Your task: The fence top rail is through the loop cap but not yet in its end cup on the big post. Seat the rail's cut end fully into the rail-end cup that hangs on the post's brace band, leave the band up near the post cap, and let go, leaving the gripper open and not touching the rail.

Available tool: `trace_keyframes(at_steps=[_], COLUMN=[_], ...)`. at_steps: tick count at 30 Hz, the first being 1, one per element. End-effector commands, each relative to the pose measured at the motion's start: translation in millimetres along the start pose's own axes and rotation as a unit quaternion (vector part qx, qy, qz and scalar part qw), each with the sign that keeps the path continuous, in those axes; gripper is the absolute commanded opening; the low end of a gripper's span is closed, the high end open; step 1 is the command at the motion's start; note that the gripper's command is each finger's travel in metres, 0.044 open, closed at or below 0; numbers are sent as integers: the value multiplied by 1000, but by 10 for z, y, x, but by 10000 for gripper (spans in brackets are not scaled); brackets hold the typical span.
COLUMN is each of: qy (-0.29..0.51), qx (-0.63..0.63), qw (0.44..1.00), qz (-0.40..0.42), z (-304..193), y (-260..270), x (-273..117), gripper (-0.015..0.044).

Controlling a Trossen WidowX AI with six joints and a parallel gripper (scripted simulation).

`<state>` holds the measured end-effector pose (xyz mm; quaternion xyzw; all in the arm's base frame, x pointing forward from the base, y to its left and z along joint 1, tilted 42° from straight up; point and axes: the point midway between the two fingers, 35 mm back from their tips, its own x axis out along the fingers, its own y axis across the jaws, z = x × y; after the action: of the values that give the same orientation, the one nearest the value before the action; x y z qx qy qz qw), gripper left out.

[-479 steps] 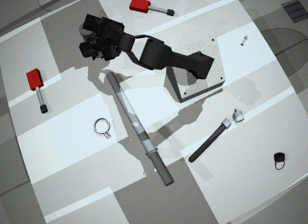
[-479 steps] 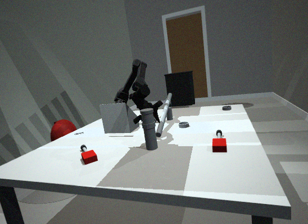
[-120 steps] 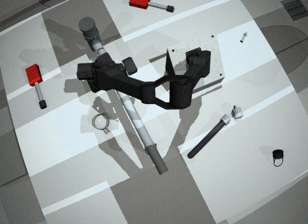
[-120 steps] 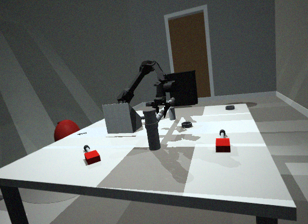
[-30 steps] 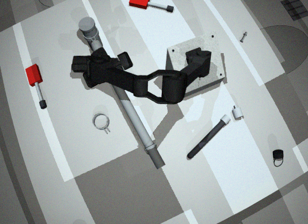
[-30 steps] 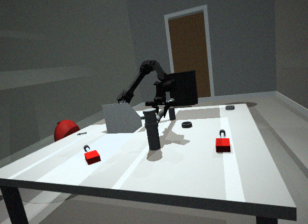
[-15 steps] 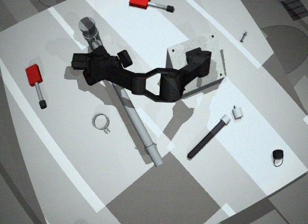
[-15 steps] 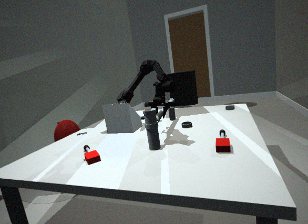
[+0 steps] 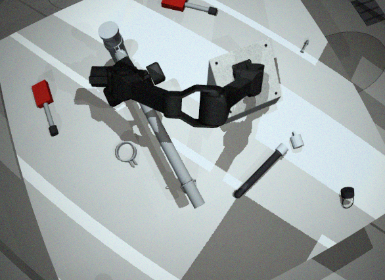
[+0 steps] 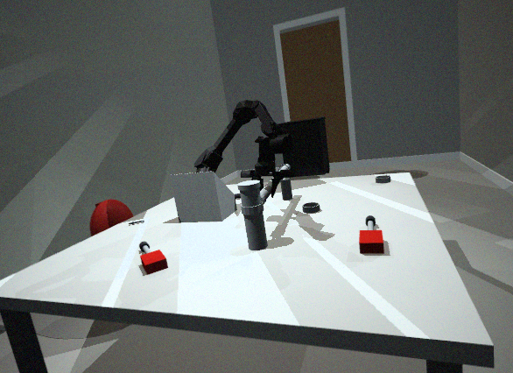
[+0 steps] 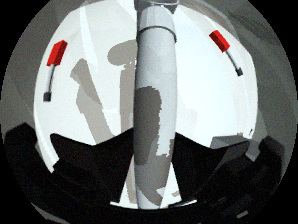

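Note:
The pale grey rail (image 9: 175, 158) (image 10: 266, 192) (image 11: 155, 65) runs raised and slanting from the big post (image 9: 108, 30) (image 10: 256, 230). The loop cap rings it near its far end. My gripper (image 11: 152, 131) is shut on the rail, one black finger on each side; the arm hides the fingertips in the top view. The brace band (image 10: 252, 209) sits around the post, below its cap. In the wrist view the rail-end cup (image 11: 156, 25) lies in line with the rail, its dark rim across the rail. The cut end is hidden there; its depth inside cannot be told.
Two red-headed tools (image 9: 174, 1) (image 9: 42, 93) lie either side of the post. A loose ring clamp (image 9: 126, 152) shows its shape left of the rail. A dark rod (image 9: 259, 173) lies right of it. The grey block (image 10: 197, 198) stands under the arm's base.

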<state>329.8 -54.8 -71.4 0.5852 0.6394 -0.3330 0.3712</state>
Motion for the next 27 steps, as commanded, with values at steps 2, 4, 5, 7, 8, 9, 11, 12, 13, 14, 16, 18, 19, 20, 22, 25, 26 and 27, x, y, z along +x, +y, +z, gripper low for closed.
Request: trace_keyframes(at_steps=[2, 4, 5, 7, 8, 9, 11, 12, 13, 14, 16, 18, 19, 20, 22, 25, 26, 27], qy=[0, 0, 0, 0, 0, 0, 0, 0, 0, 0, 0, 0, 0, 0, 0, 0, 0, 0], qx=[1, 1, 1, 1, 1, 0, 0, 0, 0, 0, 0, 0, 0, 0, 0, 0, 0, 0], qw=[1000, 1000, 1000, 1000, 1000, 1000, 1000, 1000, 1000, 1000, 1000, 1000, 1000, 1000, 1000, 1000, 1000, 1000], qz=[0, 0, 0, 0, 0, 0, 0, 0, 0, 0, 0, 0, 0, 0, 0, 0, 0, -1], z=[-1, -1, -1, -13, -26, -43, -86, -113, -142, -171, -230, -285, -299, -304, -276, -279, -283, -288], y=[-1, -1, -1, -1, -2, -2, -5, -7, -10, -14, -25, -36, -40, -41, -38, -47, -55, -65], x=[-2, -2, -2, -23, -45, -71, -142, -185, -230, -275, -365, -445, -466, -474, -458, -670, -763, -852], gripper=[157, 210, 236, 289, 315, 341, 394, 420, 440, 440, 440, 440, 440, 440, 440, 440, 440, 440])
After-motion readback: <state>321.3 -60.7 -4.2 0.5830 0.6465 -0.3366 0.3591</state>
